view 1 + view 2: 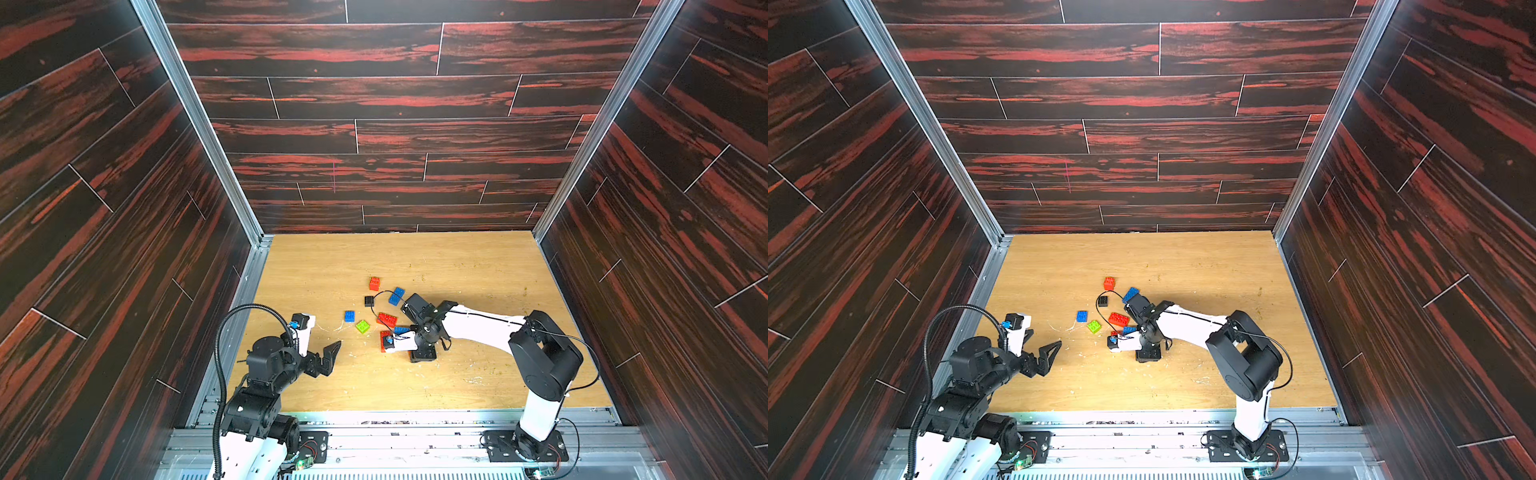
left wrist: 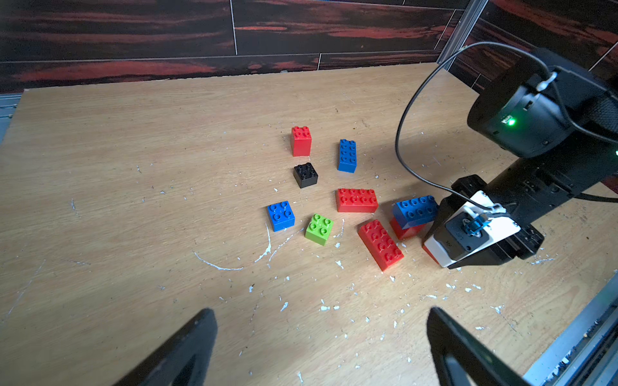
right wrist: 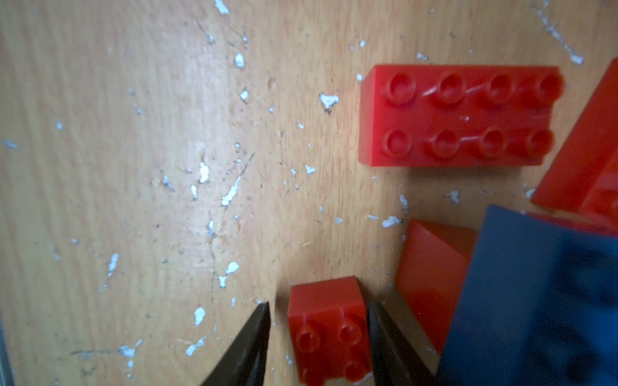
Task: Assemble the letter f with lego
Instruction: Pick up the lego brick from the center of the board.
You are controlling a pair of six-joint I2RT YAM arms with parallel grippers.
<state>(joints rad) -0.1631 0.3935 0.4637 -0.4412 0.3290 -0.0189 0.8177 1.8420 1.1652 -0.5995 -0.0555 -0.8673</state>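
While straddling it for pickup, right gripper (image 3: 318, 304) is part-open, nothing clamped | small red square brick (image 3: 329, 331): on the table (image 1: 316, 270), near edge of lego (image 2: 356, 200) scatter | left gripper (image 2: 321, 311): wide open, empty, near-left.

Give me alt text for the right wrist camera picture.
A small square red studded plastic brick sits between the black fingertips of the open right pincer on a scuffed wooden table. An oblong red eight-stud brick lies nearby.

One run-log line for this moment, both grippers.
right gripper: open, straddling small red brick, one finger touching it | left gripper: open, empty
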